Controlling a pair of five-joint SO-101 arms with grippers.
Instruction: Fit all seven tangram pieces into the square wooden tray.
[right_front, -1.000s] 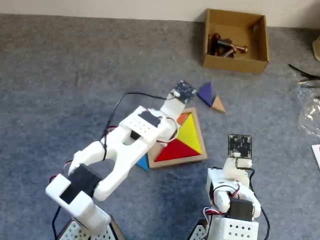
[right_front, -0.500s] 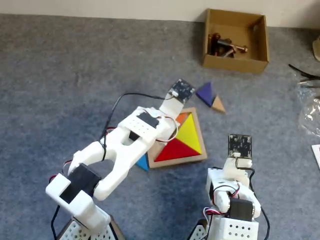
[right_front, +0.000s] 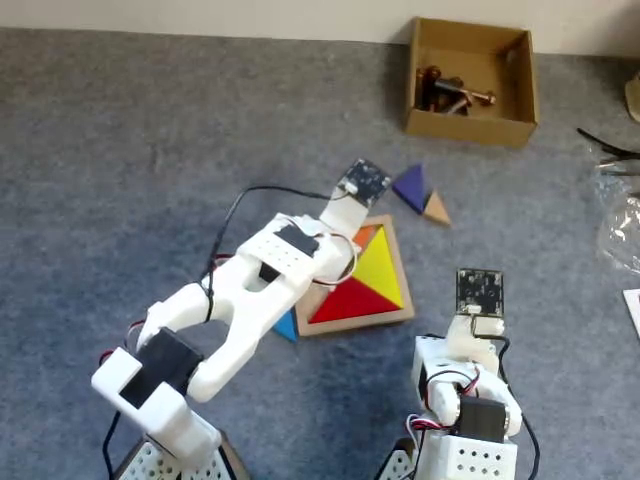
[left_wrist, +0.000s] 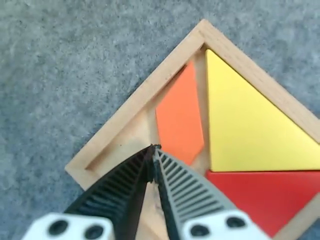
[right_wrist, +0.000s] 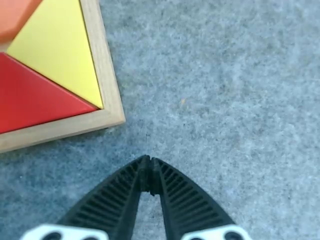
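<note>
- While the left arm (right_front: 270, 270) has only crept slightly over the last second, the high view shows it above the square wooden tray (right_front: 365, 322). A blue piece (right_front: 286, 326) lies just outside it, and a purple triangle (right_front: 410, 185) and tan triangle (right_front: 435, 208) sit side by side on the desk (right_front: 150, 150).
- Left wrist view: the left tool (left_wrist: 154, 150) is pinched closed on nothing, over bare tray floor beside the orange piece (left_wrist: 179, 120). The yellow triangle (left_wrist: 245, 125) and red triangle (left_wrist: 255, 192) are seated, so the puzzle seems about half done.
- Right wrist view: the right tool (right_wrist: 149, 165) is closed and empty over the desk.
</note>
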